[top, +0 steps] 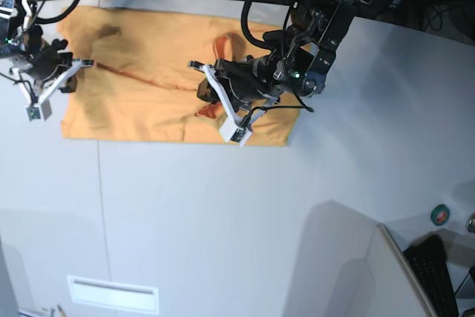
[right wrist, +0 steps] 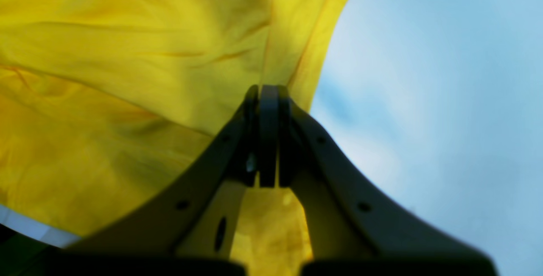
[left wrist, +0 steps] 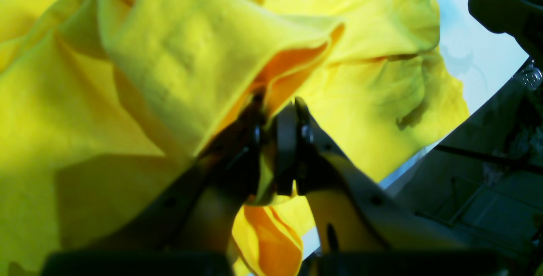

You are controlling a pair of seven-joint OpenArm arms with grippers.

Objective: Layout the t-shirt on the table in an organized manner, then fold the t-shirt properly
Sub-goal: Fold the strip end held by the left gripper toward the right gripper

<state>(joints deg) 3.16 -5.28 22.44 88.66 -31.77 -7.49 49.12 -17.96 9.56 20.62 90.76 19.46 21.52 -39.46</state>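
Note:
The orange-yellow t-shirt (top: pixel 141 102) lies spread across the far side of the pale table (top: pixel 223 220), with a raised fold near its middle. My left gripper (top: pixel 202 93) is shut on that lifted fold; the left wrist view shows its jaws (left wrist: pixel 275 115) pinching bunched fabric (left wrist: pixel 169 55) above the table (left wrist: pixel 479 55). My right gripper (top: pixel 78 68) is at the shirt's left edge. In the right wrist view its jaws (right wrist: pixel 267 91) are closed on the fabric's edge (right wrist: pixel 127 76), with bare table (right wrist: pixel 424 98) beside it.
A thin dark seam (top: pixel 100 206) runs down the table's left part. A white label (top: pixel 111 295) sits near the front edge. A grey panel (top: pixel 371 272), a keyboard (top: pixel 434 272) and a small green-red disc (top: pixel 440 214) are at the lower right.

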